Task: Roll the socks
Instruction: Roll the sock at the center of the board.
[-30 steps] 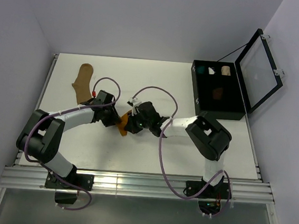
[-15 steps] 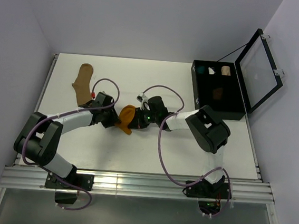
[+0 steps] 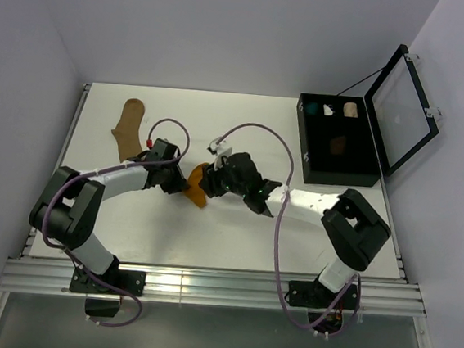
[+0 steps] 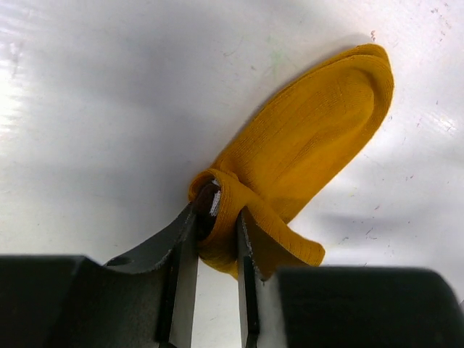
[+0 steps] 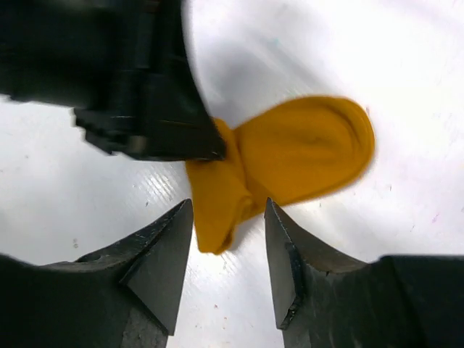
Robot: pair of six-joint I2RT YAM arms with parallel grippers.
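The mustard-orange sock (image 3: pixel 197 190) lies mid-table, its cuff end folded over into a thick roll. My left gripper (image 4: pixel 217 212) is shut on that rolled end, with the toe part (image 4: pixel 319 138) spread flat on the table beyond it. From the other side, my right gripper (image 5: pixel 228 214) stands open just short of the sock (image 5: pixel 304 148); a loose fold of the sock hangs between its tips, untouched by either finger. The left gripper's dark body (image 5: pixel 145 109) shows in the right wrist view. A plain tan sock (image 3: pixel 127 127) lies flat at the back left.
An open black case (image 3: pixel 302 144) stands at the back right with its lid (image 3: pixel 403 100) up. It holds small teal (image 3: pixel 310 109), white (image 3: pixel 328 110) and cream (image 3: pixel 351 109) bundles and a dark brown item (image 3: pixel 338 143). Both arms' cables loop above the sock.
My right gripper has opened and let go of the mustard sock, and its arm has stretched out to the right. The left gripper has closed tighter on the rolled cuff.
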